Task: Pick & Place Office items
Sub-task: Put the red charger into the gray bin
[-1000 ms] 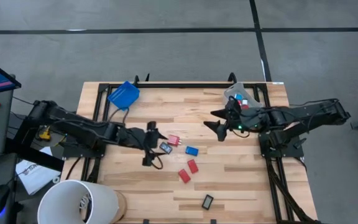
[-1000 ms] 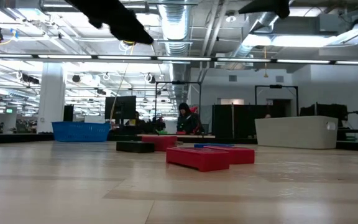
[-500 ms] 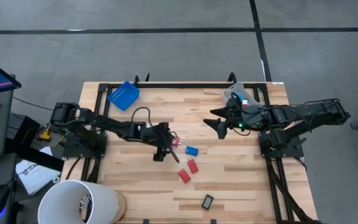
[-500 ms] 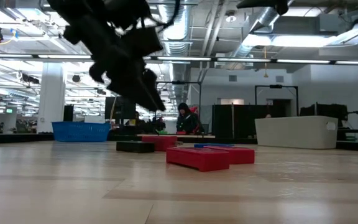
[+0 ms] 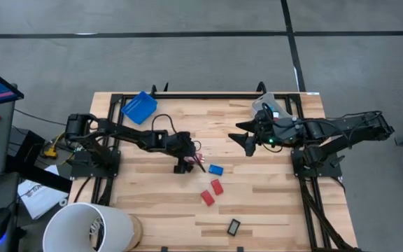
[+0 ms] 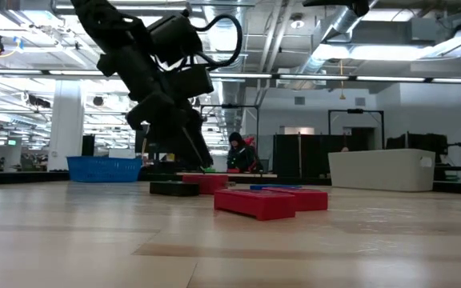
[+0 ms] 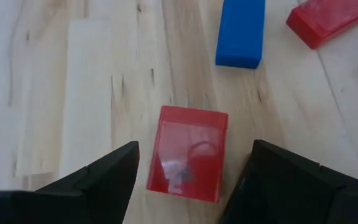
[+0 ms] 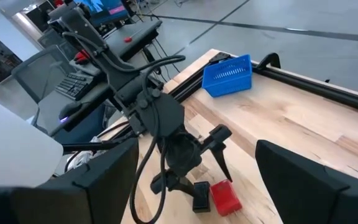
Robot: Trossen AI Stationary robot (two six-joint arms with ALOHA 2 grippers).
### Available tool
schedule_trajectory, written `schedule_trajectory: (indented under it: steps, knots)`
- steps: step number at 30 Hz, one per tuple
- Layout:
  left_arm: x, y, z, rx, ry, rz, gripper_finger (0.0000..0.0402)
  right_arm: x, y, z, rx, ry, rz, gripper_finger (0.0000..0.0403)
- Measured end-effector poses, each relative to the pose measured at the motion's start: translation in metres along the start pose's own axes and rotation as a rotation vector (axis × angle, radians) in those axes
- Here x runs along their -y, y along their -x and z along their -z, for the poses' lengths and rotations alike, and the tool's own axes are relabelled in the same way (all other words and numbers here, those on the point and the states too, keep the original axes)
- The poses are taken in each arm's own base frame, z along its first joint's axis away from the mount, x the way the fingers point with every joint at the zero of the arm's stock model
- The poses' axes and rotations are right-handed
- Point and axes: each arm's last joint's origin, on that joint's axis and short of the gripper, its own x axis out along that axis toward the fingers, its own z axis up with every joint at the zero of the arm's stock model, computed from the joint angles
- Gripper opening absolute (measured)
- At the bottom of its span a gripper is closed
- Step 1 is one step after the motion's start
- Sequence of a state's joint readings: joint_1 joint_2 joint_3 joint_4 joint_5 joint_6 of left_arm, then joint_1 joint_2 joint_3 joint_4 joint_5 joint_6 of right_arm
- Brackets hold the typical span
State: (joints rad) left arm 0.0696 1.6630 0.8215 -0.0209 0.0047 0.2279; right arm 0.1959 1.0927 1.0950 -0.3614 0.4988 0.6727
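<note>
My left gripper [image 5: 189, 162] [image 7: 194, 163] is open and points down over a small clear red box [image 7: 190, 134] lying flat on the table. One finger stands on each side of the box, with a gap showing on both sides. A blue block [image 5: 215, 169] [image 7: 241, 28] lies just beyond it, and two red blocks [image 5: 217, 186] [image 5: 207, 198] lie nearer the near edge. A black rectangle [image 5: 234, 226] lies by the near edge. My right gripper [image 5: 238, 141] [image 8: 196, 149] hangs open above the table's right half, in front of the clear bin [image 5: 271, 108].
A blue tray [image 5: 139, 106] sits at the far left corner. A white bucket [image 5: 89, 227] stands off the near left corner. A small black piece [image 8: 201, 196] lies beside the red box. Bare wood lies along the near left and the far middle of the table [image 5: 152, 203].
My left arm has swung toward the table's right and slightly toward the far edge. It has come down and tipped its fingers downward over the small red box. My right arm has kept still, and none of the pieces has shifted.
</note>
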Motion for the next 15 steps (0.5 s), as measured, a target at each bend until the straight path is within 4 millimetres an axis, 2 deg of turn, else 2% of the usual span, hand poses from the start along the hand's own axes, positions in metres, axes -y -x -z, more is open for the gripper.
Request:
schedule_trajectory:
  steps: [7, 15]
  knots:
    - [-0.004, -0.001, 0.002, 0.001, 0.001, 0.045, 0.0308, 0.0, 0.0, 0.0, 0.002, -0.001, -0.002, 0.0315]
    - [-0.003, -0.019, 0.011, -0.052, 0.002, 0.028, 0.0308, -0.004, 0.002, 0.002, -0.005, 0.003, -0.02, 0.0315]
